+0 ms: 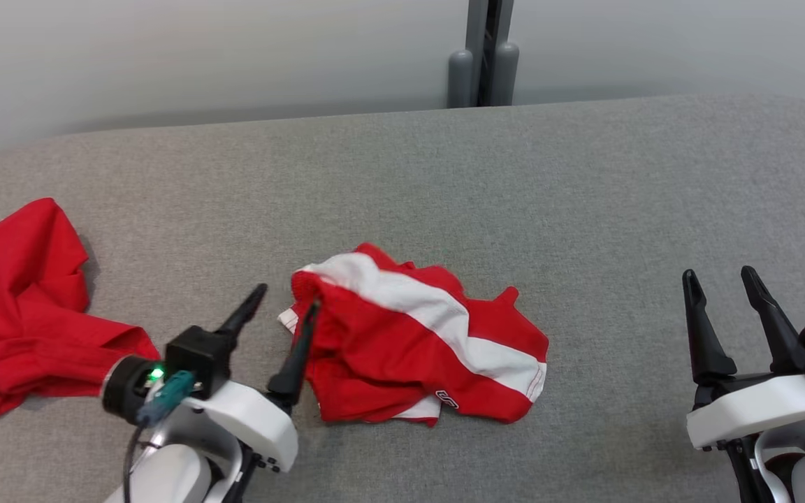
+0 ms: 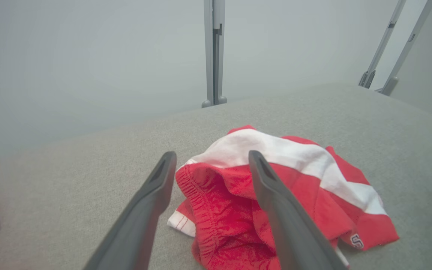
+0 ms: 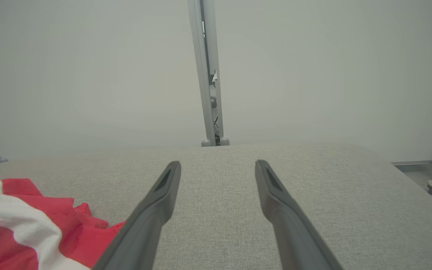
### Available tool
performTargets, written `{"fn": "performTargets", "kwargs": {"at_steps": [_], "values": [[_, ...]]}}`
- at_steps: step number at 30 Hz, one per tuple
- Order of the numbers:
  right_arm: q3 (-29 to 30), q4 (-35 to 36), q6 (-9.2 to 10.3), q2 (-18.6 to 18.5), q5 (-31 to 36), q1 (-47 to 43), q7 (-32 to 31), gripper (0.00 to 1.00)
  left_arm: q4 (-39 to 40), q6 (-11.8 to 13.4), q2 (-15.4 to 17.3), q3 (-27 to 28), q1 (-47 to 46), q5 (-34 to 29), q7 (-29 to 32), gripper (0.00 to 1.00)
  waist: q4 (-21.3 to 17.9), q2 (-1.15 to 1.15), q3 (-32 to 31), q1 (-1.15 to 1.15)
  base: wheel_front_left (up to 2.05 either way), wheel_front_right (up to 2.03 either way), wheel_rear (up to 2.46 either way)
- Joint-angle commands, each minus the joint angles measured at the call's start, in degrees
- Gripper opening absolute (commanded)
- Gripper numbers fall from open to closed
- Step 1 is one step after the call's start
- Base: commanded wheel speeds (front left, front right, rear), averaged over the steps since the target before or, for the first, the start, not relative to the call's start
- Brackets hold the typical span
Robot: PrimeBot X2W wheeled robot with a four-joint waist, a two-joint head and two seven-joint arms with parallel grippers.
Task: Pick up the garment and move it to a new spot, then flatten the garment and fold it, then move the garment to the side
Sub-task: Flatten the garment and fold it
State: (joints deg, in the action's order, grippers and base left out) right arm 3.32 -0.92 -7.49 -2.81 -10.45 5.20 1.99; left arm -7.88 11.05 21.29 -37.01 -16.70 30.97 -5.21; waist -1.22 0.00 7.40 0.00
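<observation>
Garment (image 1: 416,342): red shorts with a white band, lay crumpled at mid-table (image 1: 584,209).
Left gripper (image 1: 288,296): fingers spread, waistband edge between them at garment's left.
Right gripper (image 1: 718,272): fingers spread, near right, well apart from garment.
Red cloth (image 1: 18,307): lay at left edge.

Your left gripper (image 1: 289,300), two long dark tapered fingers on a white plastic wrist housing (image 1: 252,419), sits at the lower left of the head view. It is angled up and to the right with its jaws spread wide. A small green light (image 1: 156,374) glows on its black wrist collar (image 1: 123,388). Your right gripper (image 1: 718,276), of the same build, rests at the lower right. Its fingers point up and lean slightly left, and its jaws stand just as wide apart.
</observation>
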Motion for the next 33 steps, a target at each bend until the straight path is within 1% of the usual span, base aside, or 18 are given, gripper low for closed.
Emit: {"fn": "performTargets", "kwargs": {"at_steps": [1, 7, 8, 9, 11, 12, 15, 18, 22, 26, 33], "values": [[0.3, 0.28, 0.0, -0.23, 0.33, -0.5, -0.22, 1.0, 1.55, 1.05, 0.92, 1.37, 1.11, 0.63, -0.88, 1.0, 0.65, 0.0, -0.77, 0.0, 0.0, 0.0, 0.0], [0.67, 1.45, 0.0, -0.23, 0.9, -1.06, -0.42, 1.0, 8.14, 5.77, 3.27, 8.06, 4.46, 3.1, -3.9, 1.0, 1.8, 0.0, -2.49, 0.0, 0.0, 0.0, 0.0], [0.73, 1.83, 0.0, -0.23, 0.92, -1.31, -0.61, 1.0, 9.95, 7.36, 4.07, 10.38, 5.54, 3.76, -4.69, 1.0, 2.1, 0.0, -2.94, 0.0, 0.0, 0.0, 0.0], [0.73, 2.04, 0.0, -0.23, 1.12, -1.43, -0.66, 1.0, 10.77, 8.19, 4.45, 11.39, 6.1, 3.93, -5.07, 1.0, 2.22, 0.0, -3.16, 0.0, 0.0, 0.0, 0.0], [0.77, 2.38, 0.0, -0.23, 1.42, -1.83, -0.76, 1.0, 12.23, 9.62, 5.19, 13.4, 7.47, 4.58, -5.62, 1.0, 2.45, 0.0, -3.67, 0.0, 0.0, 0.0, 0.0], [0.77, 2.38, 0.0, -0.23, 1.42, -1.83, -0.76, 1.0, 12.23, 9.62, 5.19, 13.4, 7.47, 4.58, -5.62, 1.0, 2.45, 0.0, -3.67, 0.0, 0.0, 0.0, 0.0], [0.81, 2.58, 0.0, -0.23, 1.6, -2.26, -0.83, 1.0, 14.09, 11.1, 6.31, 15.57, 9.6, 5.33, -6.06, 1.0, 2.64, 0.0, -4.4, 0.0, 0.0, 0.0, 0.0], [0.73, 2.59, 0.0, -0.24, 1.97, -2.83, -0.9, 1.0, 14.89, 11.42, 7.21, 16.86, 11.99, 6.13, -6.52, 1.0, 2.68, 0.0, -5.13, 0.0, 0.0, 0.0, 0.0], [0.85, 2.5, 0.0, -0.24, 2.42, -3.89, -1.25, 1.0, 14.94, 10.94, 8.22, 16.21, 14.37, 6.2, -5.83, 1.0, 2.71, 0.0, -6.02, 0.0, 0.0, 0.0, 0.0], [0.97, 2.76, 0.0, -0.24, 2.78, -4.92, -1.8, 1.0, 13.62, 10.09, 8.23, 14.44, 14.82, 5.69, -5.13, 1.0, 2.71, 0.0, -6.81, 0.0, 0.0, 0.0, 0.0], [1.03, 3.26, 0.0, -0.23, 2.85, -5.49, -2.43, 1.0, 12.41, 10.27, 7.82, 13.91, 14.54, 6.06, -4.76, 1.0, 2.66, 0.0, -7.26, 0.0, 0.0, 0.0, 0.0]]}}
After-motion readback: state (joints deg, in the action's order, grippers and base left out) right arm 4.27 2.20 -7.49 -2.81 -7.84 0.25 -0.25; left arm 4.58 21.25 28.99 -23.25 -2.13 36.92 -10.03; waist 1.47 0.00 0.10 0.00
